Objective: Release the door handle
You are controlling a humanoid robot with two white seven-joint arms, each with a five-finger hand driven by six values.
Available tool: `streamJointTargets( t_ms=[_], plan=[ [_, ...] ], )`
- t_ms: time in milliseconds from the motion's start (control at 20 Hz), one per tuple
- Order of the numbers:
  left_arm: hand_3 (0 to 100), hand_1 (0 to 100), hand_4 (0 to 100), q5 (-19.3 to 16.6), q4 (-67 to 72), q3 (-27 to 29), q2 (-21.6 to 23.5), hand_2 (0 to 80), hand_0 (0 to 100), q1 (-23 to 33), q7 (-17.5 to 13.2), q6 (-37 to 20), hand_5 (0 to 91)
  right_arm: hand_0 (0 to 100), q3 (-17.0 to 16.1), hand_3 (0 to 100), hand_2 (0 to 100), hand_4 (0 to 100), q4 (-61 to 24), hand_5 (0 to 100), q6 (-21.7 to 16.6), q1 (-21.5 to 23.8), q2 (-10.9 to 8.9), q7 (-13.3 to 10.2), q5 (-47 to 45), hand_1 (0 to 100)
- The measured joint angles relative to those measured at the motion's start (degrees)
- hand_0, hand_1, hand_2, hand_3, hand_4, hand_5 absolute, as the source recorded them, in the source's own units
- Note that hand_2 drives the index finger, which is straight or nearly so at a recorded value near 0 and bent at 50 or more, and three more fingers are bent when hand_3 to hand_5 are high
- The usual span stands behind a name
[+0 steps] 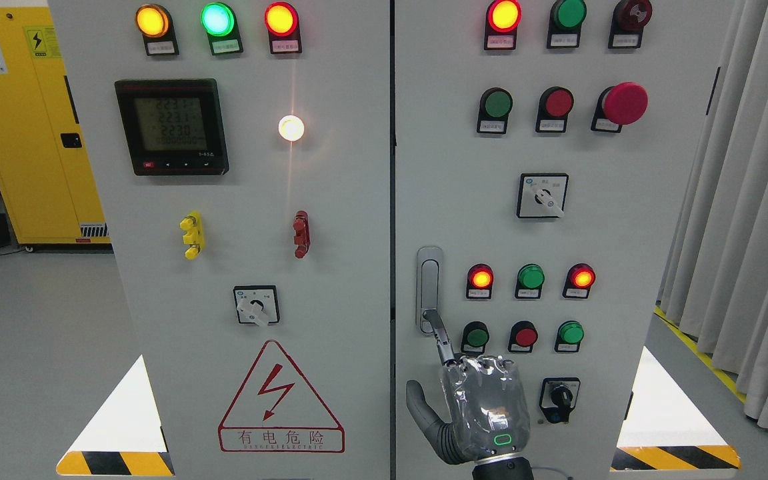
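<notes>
Right hand [484,410] index finger extended onto flush door handle [439,339]; finger runs up-left from knuckles, so retreat down-right.

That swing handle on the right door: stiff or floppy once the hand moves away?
Probably stiff: the door handle looks like metal and lies flat in its latch plate. It pivots at its upper end, so it may swing slightly. The right index finger appears to press its lower tip.

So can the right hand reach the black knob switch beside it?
Probably yes: the black knob switch sits just right of the right hand with nothing between them, though the hand presses the door handle now.
</notes>
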Motion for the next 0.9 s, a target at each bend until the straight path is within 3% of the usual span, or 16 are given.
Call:
streamJointTargets(
  t_ms=[902],
  plan=[
    [0,56,0,0.0,0.0,0.0,0.0,0.0,12,0.0,0.0,0.0,0.0,52,0.25,100,5,100,0.17,100,-0.04,0.35,0.04,0.51,-0.34,39]
  ],
)
